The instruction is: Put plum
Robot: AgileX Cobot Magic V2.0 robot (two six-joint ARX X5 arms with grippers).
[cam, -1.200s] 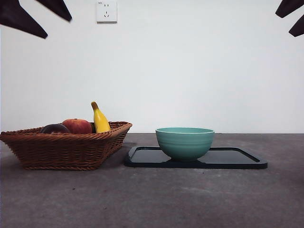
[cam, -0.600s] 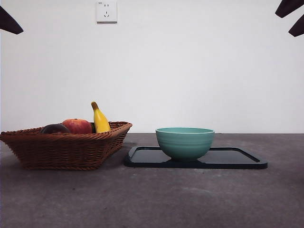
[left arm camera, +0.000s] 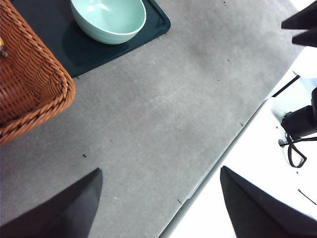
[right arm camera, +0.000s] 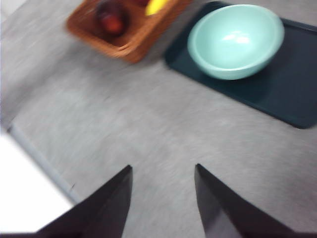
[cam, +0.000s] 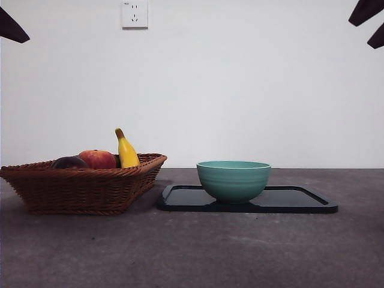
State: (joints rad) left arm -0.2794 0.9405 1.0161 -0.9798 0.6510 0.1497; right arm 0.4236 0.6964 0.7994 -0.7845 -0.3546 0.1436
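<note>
The plum point(cam: 69, 162), dark and round, lies in the wicker basket point(cam: 84, 189) at the left, beside a red-orange fruit point(cam: 98, 159) and a banana point(cam: 126, 151). In the blurred right wrist view, the plum point(right arm camera: 111, 20) shows in the basket point(right arm camera: 130, 42), far from my right gripper point(right arm camera: 163, 193), which is open and holds nothing. High over the table's front edge, my left gripper point(left arm camera: 158, 198) stands open and holds nothing, with the basket point(left arm camera: 29, 89) off to one side. In the front view both arms are only dark tips at the top corners.
A teal bowl point(cam: 233, 180) stands on a dark tray point(cam: 300, 201) to the right of the basket. The bowl point(left arm camera: 109, 20) looks hollow with nothing inside. A wall socket point(cam: 134, 14) is on the white wall behind. Bare grey tabletop lies in front.
The dark arm tip at the top left of the front view has drawn back, shrinking from two points to one. The fruit, basket, bowl and tray have not moved.
</note>
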